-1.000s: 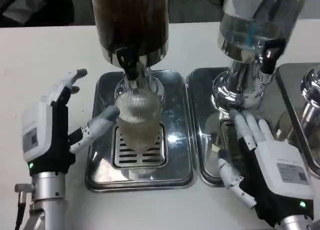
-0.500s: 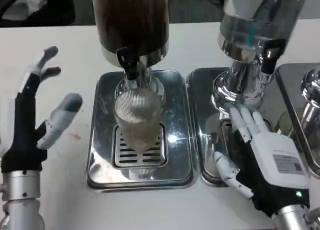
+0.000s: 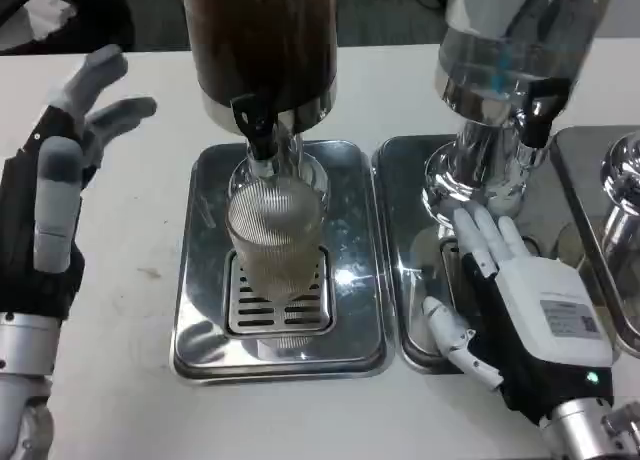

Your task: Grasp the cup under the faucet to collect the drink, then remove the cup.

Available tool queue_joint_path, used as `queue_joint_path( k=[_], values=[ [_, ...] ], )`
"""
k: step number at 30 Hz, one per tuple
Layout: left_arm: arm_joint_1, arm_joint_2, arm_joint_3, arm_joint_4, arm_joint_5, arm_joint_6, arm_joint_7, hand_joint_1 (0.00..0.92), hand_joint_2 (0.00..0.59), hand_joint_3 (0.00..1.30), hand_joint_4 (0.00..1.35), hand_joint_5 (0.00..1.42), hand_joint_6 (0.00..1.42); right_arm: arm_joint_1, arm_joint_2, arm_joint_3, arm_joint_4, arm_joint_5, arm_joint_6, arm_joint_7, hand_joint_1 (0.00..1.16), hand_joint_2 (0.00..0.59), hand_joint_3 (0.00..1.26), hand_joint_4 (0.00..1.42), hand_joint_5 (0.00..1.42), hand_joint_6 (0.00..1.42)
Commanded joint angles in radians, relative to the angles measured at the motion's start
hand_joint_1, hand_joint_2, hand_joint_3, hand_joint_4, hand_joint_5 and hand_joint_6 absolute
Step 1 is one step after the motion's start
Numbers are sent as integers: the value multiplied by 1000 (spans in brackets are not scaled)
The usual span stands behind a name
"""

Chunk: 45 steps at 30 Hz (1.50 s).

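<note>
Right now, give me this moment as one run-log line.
cup: on drip tray under faucet, not held | left hand: open, raised left of tray | right hand: open, hovering over neighboring tray

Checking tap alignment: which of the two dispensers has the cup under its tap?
The dark-filled dispenser, on the left. The ribbed clear cup stands on its drip tray below the black tap. The clear dispenser has none.

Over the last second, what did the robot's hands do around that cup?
The left hand let go: its fingers had been touching the ribbed cup, and it pulled away to the left and rose, now open and clear of the tray. The right hand stayed hovering above the neighbouring tray, barely shifting. The cup stayed under the faucet.
</note>
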Motion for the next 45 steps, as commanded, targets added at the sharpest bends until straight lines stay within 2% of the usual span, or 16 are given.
queue_joint_path(
  k=[1,8,16,25,32,34,39,43,45],
  values=[
    [12,3,29,-91,-36,69,-110,0,85,245,166,365,299,-15,1,-5,5,13,-15,-11,11,486,23,0,0,222],
    [24,15,73,-247,-65,194,-231,0,79,177,91,361,299,-18,10,-5,10,19,-15,-17,12,487,23,0,0,220],
    [11,3,96,-341,-95,304,-332,0,73,191,146,358,268,-21,22,-5,17,16,-14,-20,13,486,23,0,0,220],
    [32,-21,96,-399,-77,339,-365,0,72,226,203,415,332,-22,24,-4,18,19,-15,-17,14,488,23,0,0,227],
    [36,-49,81,-409,-44,332,-369,0,67,233,149,339,266,-24,29,-3,25,21,-16,-18,14,488,23,0,0,231],
    [29,-54,87,-424,-52,335,-367,0,65,225,97,262,199,-24,29,-2,26,20,-15,-18,14,488,23,0,0,232],
    [16,-61,100,-450,-62,341,-364,0,65,224,91,255,189,-25,27,-1,31,19,-18,-18,14,488,23,0,0,232],
    [-4,-74,106,-418,-44,331,-357,0,65,221,90,253,187,-29,29,1,37,18,-21,-21,14,488,23,0,0,232],
    [-16,-79,106,-404,-34,324,-360,0,72,184,16,199,136,-29,32,3,38,18,-19,-22,14,488,23,0,0,232]
  ],
)
